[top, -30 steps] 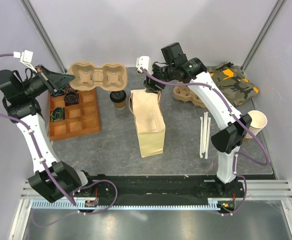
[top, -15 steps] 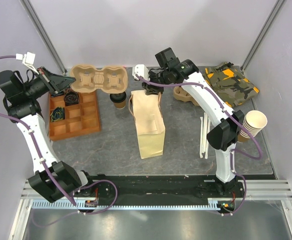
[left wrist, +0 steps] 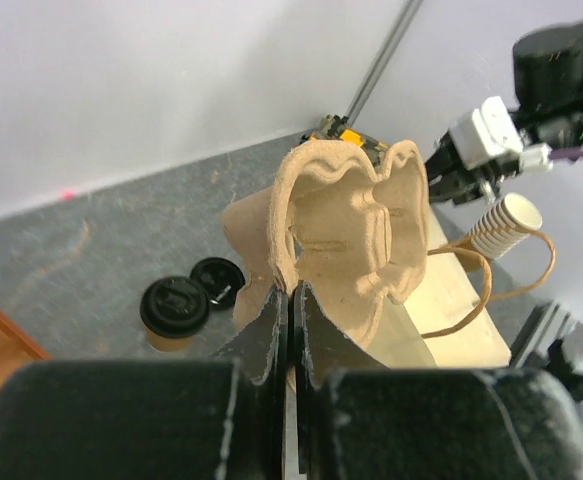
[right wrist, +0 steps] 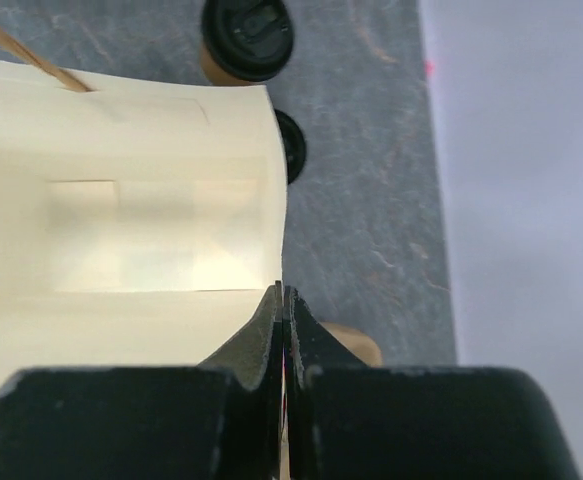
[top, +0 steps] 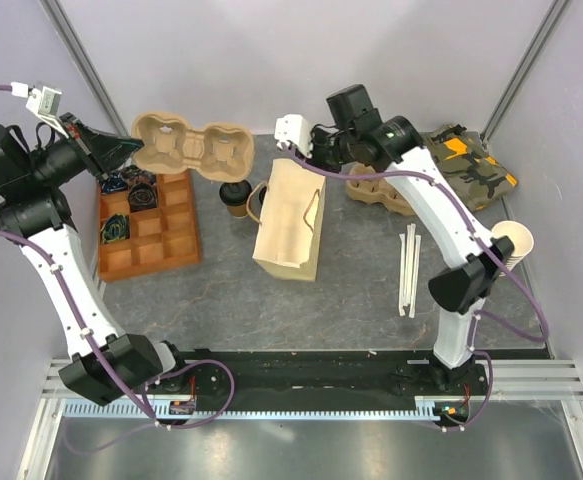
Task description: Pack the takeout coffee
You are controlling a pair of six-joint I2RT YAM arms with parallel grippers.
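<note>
- Tall tan paper bag (top: 289, 228) with loop handles, top rim pinched between closed jaws of right gripper (right wrist: 283, 300).
- Moulded brown pulp cup carrier (top: 193, 147), edge clamped in left gripper (left wrist: 291, 295).
- Small brown paper takeout coffee (top: 236, 198), black-lidded, upright on grey table (top: 221, 290), just beside bag, outside it.

We count one tan paper bag (top: 289, 230). Left of the bag stand one lidded coffee cup (top: 236, 196), one loose black lid (left wrist: 218, 281) and one wooden compartment tray (top: 171, 245). There are two pulp cup carriers: a raised pulp carrier (top: 191, 148) up left of the bag and a second pulp carrier (top: 364, 190) to its right. Further right of the bag we count one camouflage cloth (top: 466, 165), one stack of paper cups (top: 511, 245) and at least two white straws (top: 408, 270).
</note>
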